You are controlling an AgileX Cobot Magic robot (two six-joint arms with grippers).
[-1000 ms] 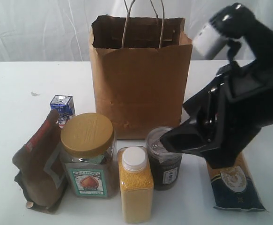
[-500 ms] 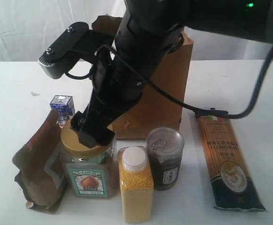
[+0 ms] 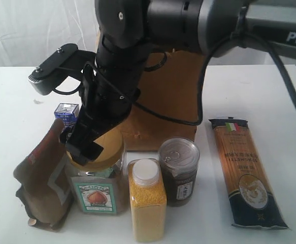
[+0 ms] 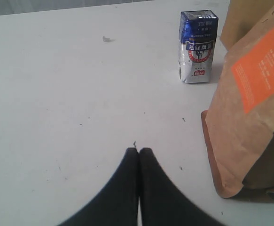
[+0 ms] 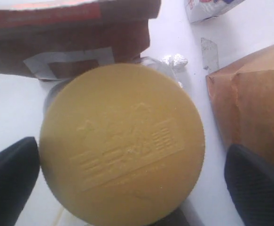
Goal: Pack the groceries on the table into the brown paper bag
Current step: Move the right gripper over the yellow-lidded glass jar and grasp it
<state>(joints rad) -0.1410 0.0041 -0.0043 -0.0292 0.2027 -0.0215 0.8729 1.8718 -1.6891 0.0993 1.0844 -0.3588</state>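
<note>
My right gripper [image 3: 83, 146] reaches across to the gold-lidded jar [image 3: 98, 184] and stands open. Its fingers [image 5: 12, 181] sit on either side of the gold lid [image 5: 122, 141], with gaps showing between them and the lid. The brown pouch [image 3: 40, 183] leans left of the jar, and its orange label [image 4: 261, 70] shows in the left wrist view. The blue-white carton [image 3: 66, 113] stands behind it. The yellow-grain bottle [image 3: 146, 201], dark can [image 3: 178, 170] and pasta pack [image 3: 244, 170] stand to the right. My left gripper [image 4: 139, 151] is shut and empty over the table [image 4: 57, 94].
The brown paper bag [image 3: 165, 109] stands behind the groceries, largely hidden by the right arm; its side [image 5: 254, 99] is close beside the jar. The carton [image 4: 198, 47] stands ahead of the left gripper. A white curtain hangs at the back.
The right arm swung from the right side across to the left. It now sits a little further left and lower, with its open fingers around the jar's lid.
</note>
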